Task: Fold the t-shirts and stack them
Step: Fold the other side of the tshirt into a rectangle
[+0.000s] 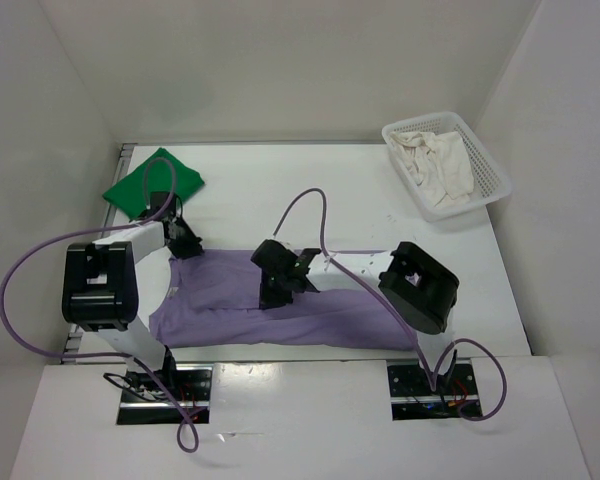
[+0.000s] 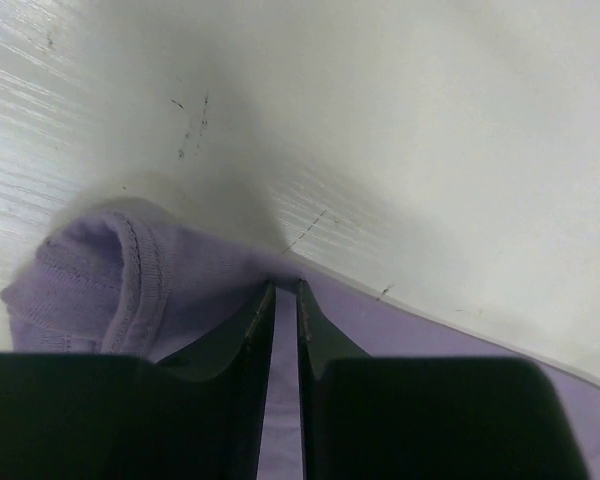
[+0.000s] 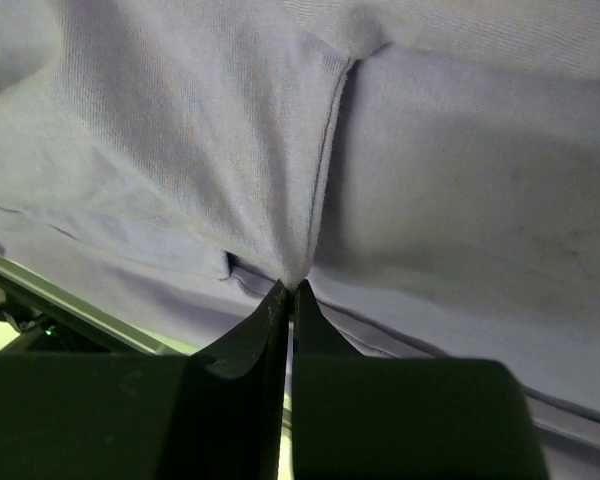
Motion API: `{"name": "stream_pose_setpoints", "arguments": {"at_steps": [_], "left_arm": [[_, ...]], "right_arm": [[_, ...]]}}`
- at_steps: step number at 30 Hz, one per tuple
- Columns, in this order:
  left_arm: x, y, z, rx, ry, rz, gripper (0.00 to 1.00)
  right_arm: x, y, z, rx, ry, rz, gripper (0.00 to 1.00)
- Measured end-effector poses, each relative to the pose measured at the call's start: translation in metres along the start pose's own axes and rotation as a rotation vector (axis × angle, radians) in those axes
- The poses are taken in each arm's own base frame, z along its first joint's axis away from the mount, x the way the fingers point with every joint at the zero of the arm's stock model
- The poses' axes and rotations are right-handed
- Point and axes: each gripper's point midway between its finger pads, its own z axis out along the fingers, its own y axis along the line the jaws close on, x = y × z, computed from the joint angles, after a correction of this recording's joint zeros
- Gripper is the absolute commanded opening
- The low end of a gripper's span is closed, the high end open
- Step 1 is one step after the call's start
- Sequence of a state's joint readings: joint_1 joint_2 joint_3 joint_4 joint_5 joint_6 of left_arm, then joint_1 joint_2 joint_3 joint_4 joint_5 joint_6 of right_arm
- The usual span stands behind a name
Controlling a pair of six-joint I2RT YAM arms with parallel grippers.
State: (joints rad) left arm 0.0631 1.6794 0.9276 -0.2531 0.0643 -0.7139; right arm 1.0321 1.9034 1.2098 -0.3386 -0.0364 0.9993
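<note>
The lavender t-shirt lies spread flat across the near middle of the table. My left gripper is at its far left corner; in the left wrist view the gripper is closed on the shirt's edge, next to the ribbed collar. My right gripper is over the shirt's middle; in the right wrist view it pinches a raised fold of the lavender cloth. The green t-shirt lies folded at the far left. The cream t-shirt is crumpled in the basket.
The white mesh basket stands at the far right corner. White walls close in the table at the left, back and right. Bare table shows between the green shirt and the basket. Purple cables loop off both arms.
</note>
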Motion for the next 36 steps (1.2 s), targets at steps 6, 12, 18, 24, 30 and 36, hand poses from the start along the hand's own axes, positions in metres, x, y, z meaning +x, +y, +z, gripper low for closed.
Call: {"name": "stream_pose_setpoints", "arguments": {"at_steps": [6, 12, 18, 24, 30, 36], "left_arm": [[-0.003, 0.003, 0.0, -0.008, -0.007, -0.004, 0.21], [-0.015, 0.001, -0.003, -0.008, -0.031, -0.008, 0.21], [-0.026, -0.003, 0.001, -0.008, -0.042, 0.015, 0.21], [-0.028, -0.002, 0.001, -0.021, -0.044, 0.036, 0.21], [-0.03, -0.001, -0.005, -0.024, -0.046, 0.04, 0.21], [-0.045, -0.005, -0.041, -0.01, -0.124, 0.063, 0.39]], "right_arm": [[0.0, 0.003, -0.004, 0.002, 0.011, -0.032, 0.01], [0.014, 0.006, -0.019, -0.02, 0.088, -0.074, 0.01], [0.021, 0.019, -0.048, -0.085, 0.13, -0.101, 0.01], [0.013, 0.037, -0.077, -0.196, 0.147, -0.09, 0.13], [0.015, 0.015, -0.063, -0.152, 0.163, -0.074, 0.37], [0.02, -0.007, -0.045, -0.079, 0.187, -0.091, 0.37]]}}
